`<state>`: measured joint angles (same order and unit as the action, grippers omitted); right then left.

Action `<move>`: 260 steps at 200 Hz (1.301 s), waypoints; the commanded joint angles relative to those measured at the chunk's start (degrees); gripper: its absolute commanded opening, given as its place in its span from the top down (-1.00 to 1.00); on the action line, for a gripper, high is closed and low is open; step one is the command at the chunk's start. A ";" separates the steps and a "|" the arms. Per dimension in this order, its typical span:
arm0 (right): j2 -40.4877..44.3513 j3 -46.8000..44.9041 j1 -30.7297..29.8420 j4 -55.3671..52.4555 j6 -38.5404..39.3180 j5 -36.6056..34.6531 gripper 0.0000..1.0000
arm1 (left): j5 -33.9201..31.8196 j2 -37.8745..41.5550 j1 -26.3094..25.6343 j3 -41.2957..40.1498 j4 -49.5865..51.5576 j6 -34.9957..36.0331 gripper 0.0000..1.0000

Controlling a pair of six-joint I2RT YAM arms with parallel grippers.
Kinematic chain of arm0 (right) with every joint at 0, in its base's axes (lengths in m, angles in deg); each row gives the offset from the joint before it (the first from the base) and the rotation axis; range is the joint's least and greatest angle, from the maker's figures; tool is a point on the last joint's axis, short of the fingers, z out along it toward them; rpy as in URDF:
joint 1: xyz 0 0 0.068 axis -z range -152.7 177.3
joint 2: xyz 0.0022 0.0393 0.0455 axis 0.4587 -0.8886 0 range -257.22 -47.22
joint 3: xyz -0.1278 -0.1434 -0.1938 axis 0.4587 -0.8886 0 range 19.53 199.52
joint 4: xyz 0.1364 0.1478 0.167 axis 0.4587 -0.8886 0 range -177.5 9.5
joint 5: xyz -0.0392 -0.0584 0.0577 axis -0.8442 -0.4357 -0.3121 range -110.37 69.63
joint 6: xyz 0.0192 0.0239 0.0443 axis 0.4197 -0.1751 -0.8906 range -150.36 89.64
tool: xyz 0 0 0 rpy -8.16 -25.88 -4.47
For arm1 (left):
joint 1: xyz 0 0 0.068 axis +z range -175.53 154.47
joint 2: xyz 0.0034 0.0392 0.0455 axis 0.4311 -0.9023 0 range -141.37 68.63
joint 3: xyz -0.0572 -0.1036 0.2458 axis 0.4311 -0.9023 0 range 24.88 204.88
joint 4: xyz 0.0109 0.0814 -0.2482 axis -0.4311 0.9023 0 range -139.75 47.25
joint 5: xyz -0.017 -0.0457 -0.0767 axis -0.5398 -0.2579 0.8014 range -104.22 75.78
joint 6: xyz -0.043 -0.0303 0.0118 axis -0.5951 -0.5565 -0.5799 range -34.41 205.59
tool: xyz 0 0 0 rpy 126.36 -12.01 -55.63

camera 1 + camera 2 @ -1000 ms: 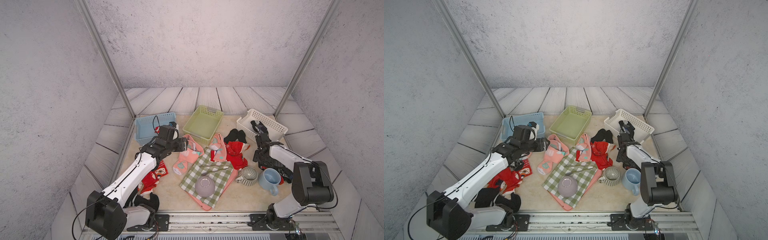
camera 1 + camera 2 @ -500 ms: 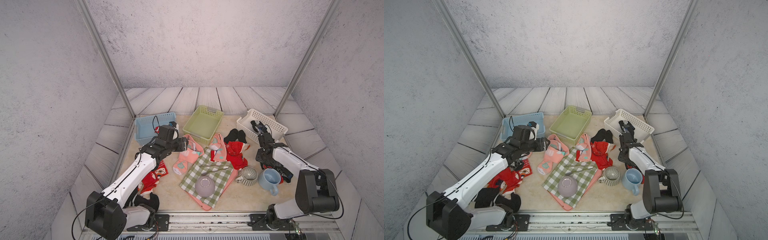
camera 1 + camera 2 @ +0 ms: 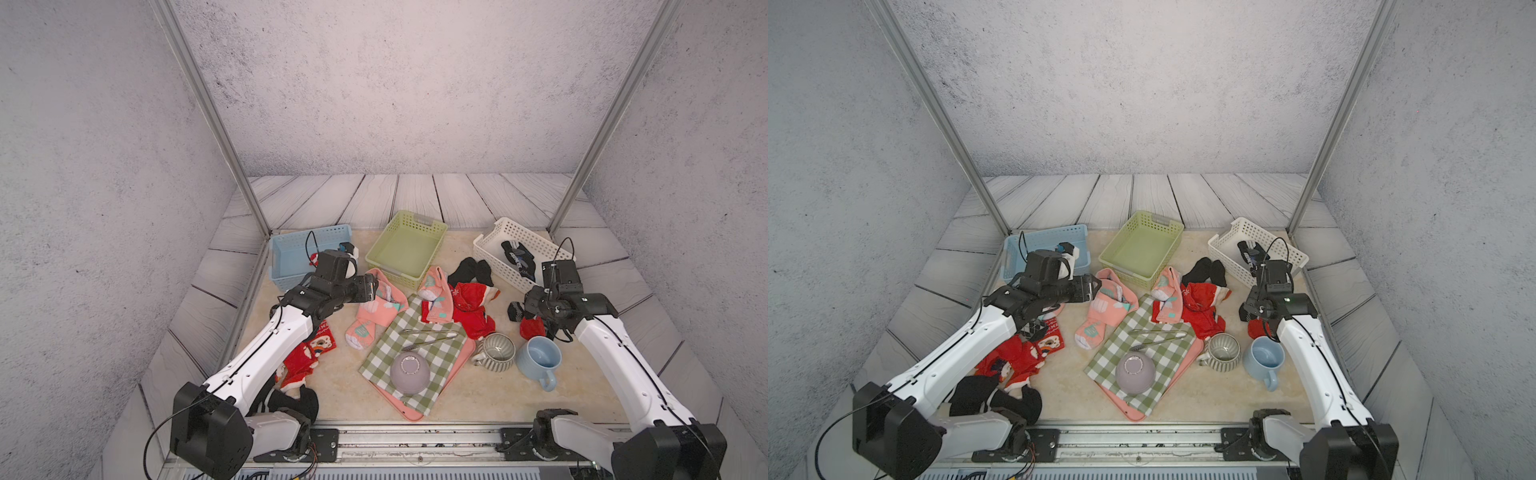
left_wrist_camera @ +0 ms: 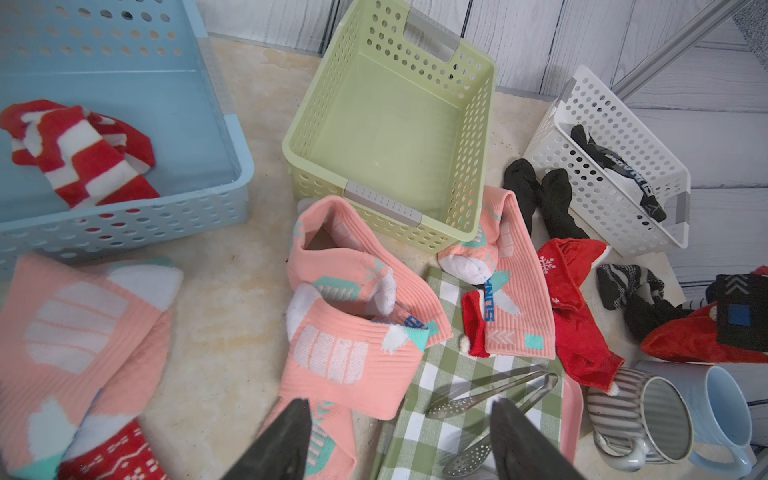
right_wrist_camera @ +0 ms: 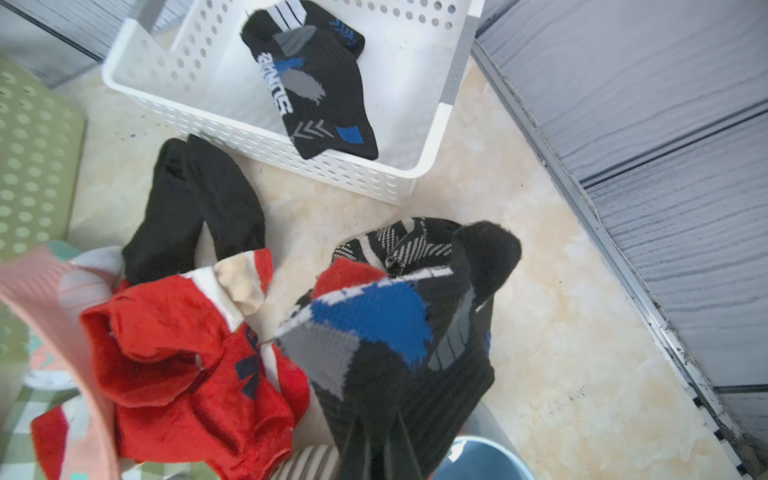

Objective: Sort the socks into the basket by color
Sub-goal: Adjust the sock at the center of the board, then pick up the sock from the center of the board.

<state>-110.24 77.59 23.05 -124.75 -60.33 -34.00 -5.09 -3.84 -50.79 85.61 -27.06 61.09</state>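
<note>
Raised, right end effector point(image 5: 379, 419) tight on black sock point(image 5: 374, 320)

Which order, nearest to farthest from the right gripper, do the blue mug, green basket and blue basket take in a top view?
Measured from the right gripper, which is shut on a black sock:
1. blue mug: close by, on the side toward the robot's base.
2. green basket: at the back, in the middle.
3. blue basket: at the back, on the left arm's side.

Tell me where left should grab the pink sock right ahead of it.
Probably the ribbed cuff band of the pink sock, straight down with the open left gripper: it bunches into a raised fold. Its edge overlaps the checked cloth, so pinch clear of that.
</note>
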 commanded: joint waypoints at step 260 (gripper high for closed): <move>-9.41 -1.72 -5.70 6.44 9.78 18.09 -0.54 | 0.73 -0.78 -0.92 -1.84 -2.46 -0.56 -0.41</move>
<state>-120.47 73.89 20.47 -118.23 -52.31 -15.99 -4.35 -4.23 -51.16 84.38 -29.07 61.05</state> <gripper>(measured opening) 0.781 0.709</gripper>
